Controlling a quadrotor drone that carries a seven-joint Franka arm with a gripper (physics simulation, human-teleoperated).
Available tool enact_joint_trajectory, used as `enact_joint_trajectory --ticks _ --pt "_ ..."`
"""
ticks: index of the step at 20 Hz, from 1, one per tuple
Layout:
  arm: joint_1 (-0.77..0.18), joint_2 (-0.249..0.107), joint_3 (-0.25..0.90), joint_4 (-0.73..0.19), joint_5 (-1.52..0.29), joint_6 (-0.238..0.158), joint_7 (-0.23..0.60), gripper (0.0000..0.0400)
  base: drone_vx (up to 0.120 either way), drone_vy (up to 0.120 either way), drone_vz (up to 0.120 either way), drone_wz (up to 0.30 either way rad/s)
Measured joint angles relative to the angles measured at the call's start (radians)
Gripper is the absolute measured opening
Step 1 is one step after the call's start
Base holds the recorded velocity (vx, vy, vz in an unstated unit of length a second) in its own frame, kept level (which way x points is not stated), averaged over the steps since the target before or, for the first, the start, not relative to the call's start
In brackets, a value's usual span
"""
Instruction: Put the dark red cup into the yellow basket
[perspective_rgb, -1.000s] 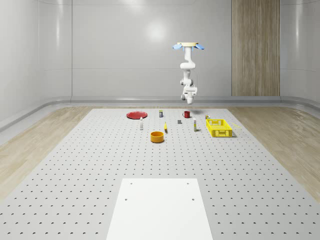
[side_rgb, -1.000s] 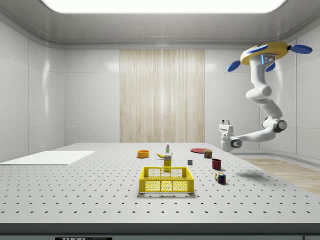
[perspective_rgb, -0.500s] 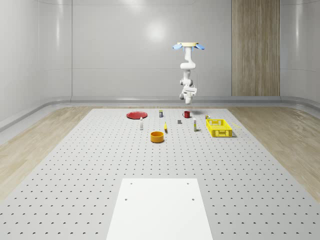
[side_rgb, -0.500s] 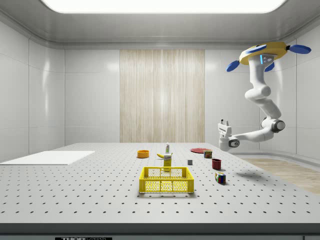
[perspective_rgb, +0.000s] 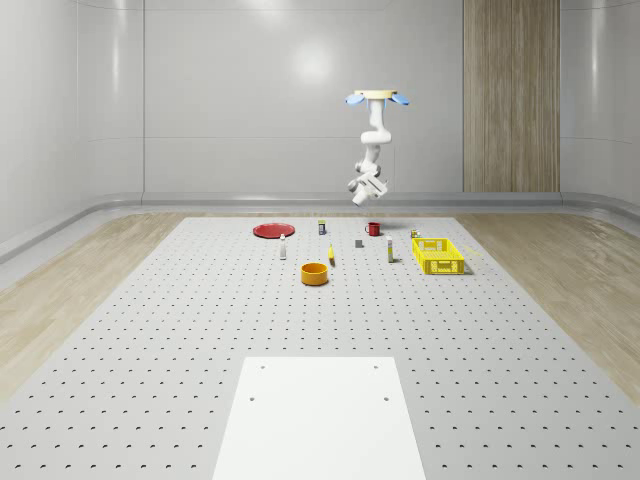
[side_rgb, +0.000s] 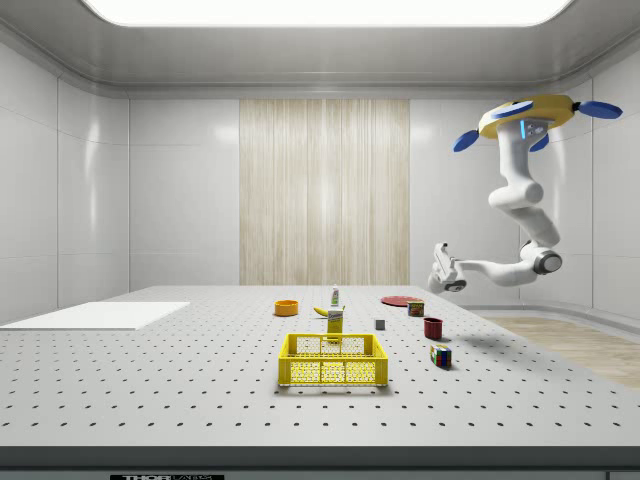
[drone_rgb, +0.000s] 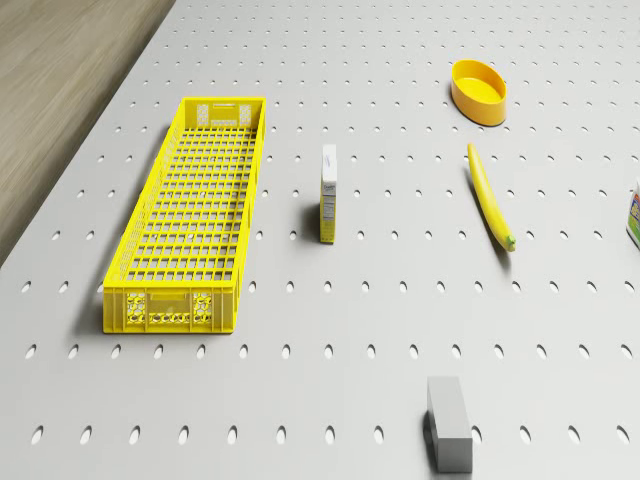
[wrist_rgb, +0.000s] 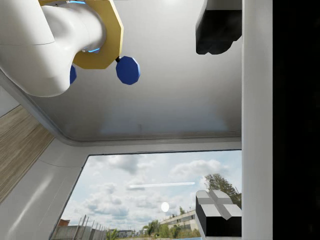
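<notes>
Overhead, the drone (side_rgb: 528, 115) is held beyond the red cup (side_rgb: 433, 327); the gripper (side_rgb: 439, 266), fingers parted, is raised above it.

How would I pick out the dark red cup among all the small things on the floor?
Start at the yellow basket on the whole-scene view's right side of the perforated floor. Look past it toward the back wall and slightly left, where the drone hovers: the dark red cup stands upright below it. It is the one dark red, handled thing, taller than the flat red plate further left.

Drone (perspective_rgb: 377, 97) hovers, seemingly above dark red cup (perspective_rgb: 373, 228) (gripper (perspective_rgb: 358, 186) raised).
</notes>
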Motion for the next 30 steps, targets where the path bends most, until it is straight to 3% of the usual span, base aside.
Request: enact_joint_trajectory --ticks 6,9,12,16,20,30 --pt "-0.198 -0.079 0.374 -0.354 -0.651 0.001 0.187 0.04 0.0 0.0 -0.12 0.0" --pt "-0.352 -0.121 0.522 -0.516 -0.947 -0.05 0.322 0.04 0.0 0.0 -0.12 0.0" --pt "-0.513 -0.159 0.627 -0.61 -1.146 -0.121 0.442 0.04 0.0 0.0 -0.12 0.0" --pt "-0.678 -0.206 0.715 -0.662 -1.283 -0.198 0.553 0.04 0.03 0.0 -0.12 0.0" --pt "-0.778 -0.244 0.763 -0.679 -1.336 -0.238 0.619 0.04 0.06 0.0 -0.12 0.0" --pt "-0.877 -0.313 0.815 -0.685 -1.35 -0.242 0.688 0.04 0.016 0.0 -0.12 0.0"
